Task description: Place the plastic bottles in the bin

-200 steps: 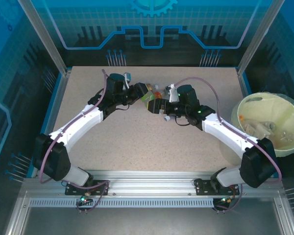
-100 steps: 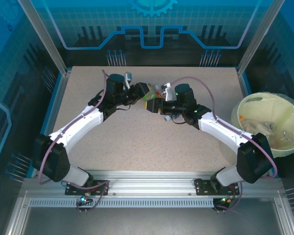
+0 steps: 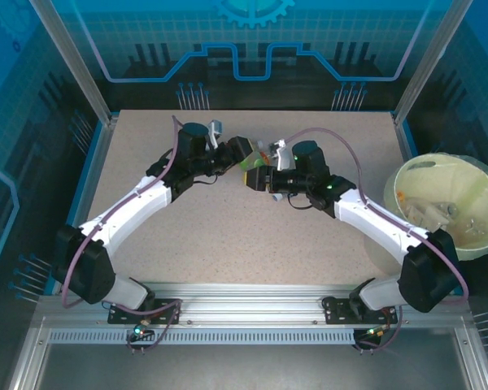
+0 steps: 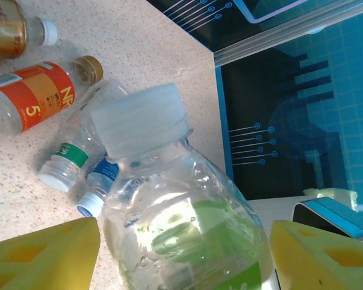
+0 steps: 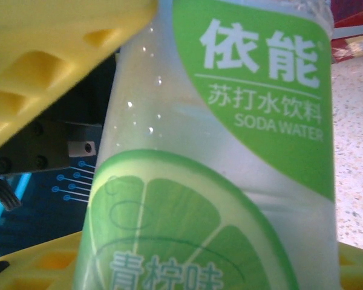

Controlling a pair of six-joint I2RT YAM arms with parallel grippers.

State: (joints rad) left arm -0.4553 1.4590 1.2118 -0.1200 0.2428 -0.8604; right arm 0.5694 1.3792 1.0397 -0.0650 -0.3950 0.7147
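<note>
A clear plastic bottle point(image 3: 251, 166) with a green lime label hangs above the table's far middle, between both grippers. My right gripper point(image 3: 257, 178) is shut on its labelled body point(image 5: 230, 151), its yellow fingers point(image 5: 36, 269) pressing from both sides. My left gripper point(image 3: 241, 151) is open around the bottle's shoulder point(image 4: 175, 211). Small gaps show between the bottle and its yellow fingers point(image 4: 48, 254), and the white cap point(image 4: 139, 121) points away. The bin point(image 3: 408, 173), lined with a pale yellow-green bag, stands at the right edge.
Several more plastic bottles lie on the table beyond the held one: an orange-labelled one point(image 4: 33, 96), a gold-labelled one point(image 4: 6, 27), one with a green neck ring point(image 4: 63, 163) and one with a blue neck point(image 4: 100, 184). Bottles point(image 3: 429, 213) lie inside the bin.
My right gripper closed on the green-labelled bottle, then my left gripper's jaws spread apart from it. Both arms stayed near the far middle of the table.
</note>
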